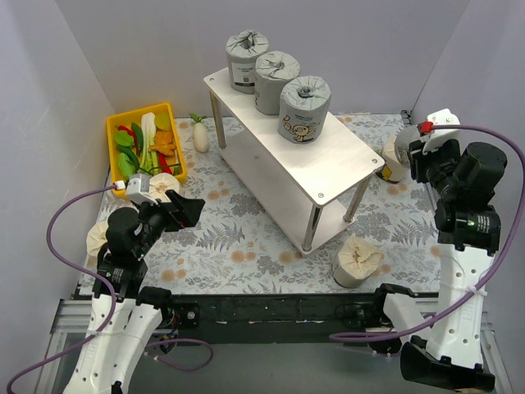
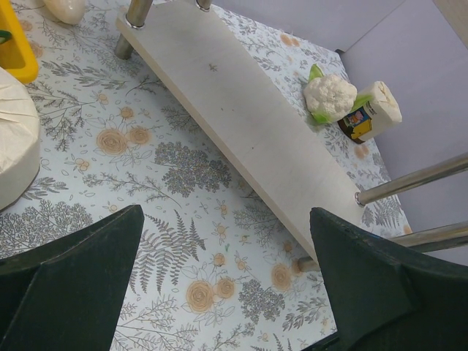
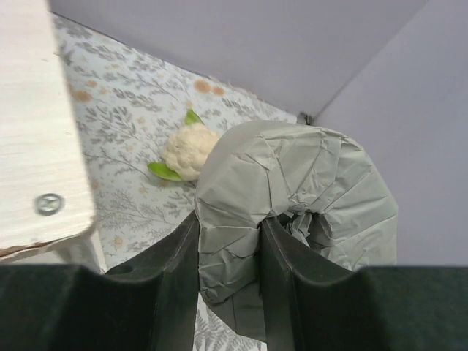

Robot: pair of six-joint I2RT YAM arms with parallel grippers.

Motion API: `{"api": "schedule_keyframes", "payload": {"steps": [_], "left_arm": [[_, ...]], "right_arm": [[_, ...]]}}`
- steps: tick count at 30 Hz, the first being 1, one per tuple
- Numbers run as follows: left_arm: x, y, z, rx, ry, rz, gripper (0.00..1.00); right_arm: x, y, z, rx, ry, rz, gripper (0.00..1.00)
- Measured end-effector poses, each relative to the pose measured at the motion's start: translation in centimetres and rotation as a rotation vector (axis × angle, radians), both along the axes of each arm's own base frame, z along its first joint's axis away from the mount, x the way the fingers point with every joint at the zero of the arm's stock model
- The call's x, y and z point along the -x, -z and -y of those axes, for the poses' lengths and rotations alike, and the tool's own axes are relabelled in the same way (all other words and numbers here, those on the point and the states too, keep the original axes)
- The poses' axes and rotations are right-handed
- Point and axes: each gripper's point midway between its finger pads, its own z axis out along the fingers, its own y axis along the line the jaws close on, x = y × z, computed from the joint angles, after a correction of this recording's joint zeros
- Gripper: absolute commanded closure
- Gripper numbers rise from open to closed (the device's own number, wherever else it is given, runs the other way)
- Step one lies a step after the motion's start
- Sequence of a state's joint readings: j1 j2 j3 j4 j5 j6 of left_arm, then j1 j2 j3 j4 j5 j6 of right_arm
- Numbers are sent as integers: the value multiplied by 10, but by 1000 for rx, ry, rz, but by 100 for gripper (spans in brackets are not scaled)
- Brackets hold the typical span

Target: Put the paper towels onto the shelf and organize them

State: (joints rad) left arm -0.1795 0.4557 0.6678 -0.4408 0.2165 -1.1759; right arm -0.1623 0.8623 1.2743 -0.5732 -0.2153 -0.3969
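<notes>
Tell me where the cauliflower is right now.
In both wrist views the cauliflower lies on the floral mat, right side, behind the shelf, beside a cream roll and beyond the grey roll in the right pincer.

Wide-spread end effector (image 2: 227,219) faces the shelf (image 2: 241,124) and cauliflower (image 2: 329,95).

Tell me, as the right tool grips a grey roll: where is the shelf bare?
The top board is bare on its near half, from the cartoon-printed grey roll to the corner screw. The lower board shows bare too. The far half is crowded.
</notes>
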Motion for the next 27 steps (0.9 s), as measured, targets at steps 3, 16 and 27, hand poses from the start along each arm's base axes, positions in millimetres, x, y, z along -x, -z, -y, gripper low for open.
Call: {"api": "schedule_keyframes", "payload": {"steps": [3, 16, 27], "left_arm": [[0, 0, 0, 0, 0, 0, 2], [0, 0, 0, -1, -1, -1, 2], [-1, 3, 2, -3, 6, -11, 2]], "right_arm": [[9, -24, -21, 28, -127, 66, 65], [72, -98, -84, 149, -494, 302, 64], [107, -87, -123, 115, -758, 264, 56]]}}
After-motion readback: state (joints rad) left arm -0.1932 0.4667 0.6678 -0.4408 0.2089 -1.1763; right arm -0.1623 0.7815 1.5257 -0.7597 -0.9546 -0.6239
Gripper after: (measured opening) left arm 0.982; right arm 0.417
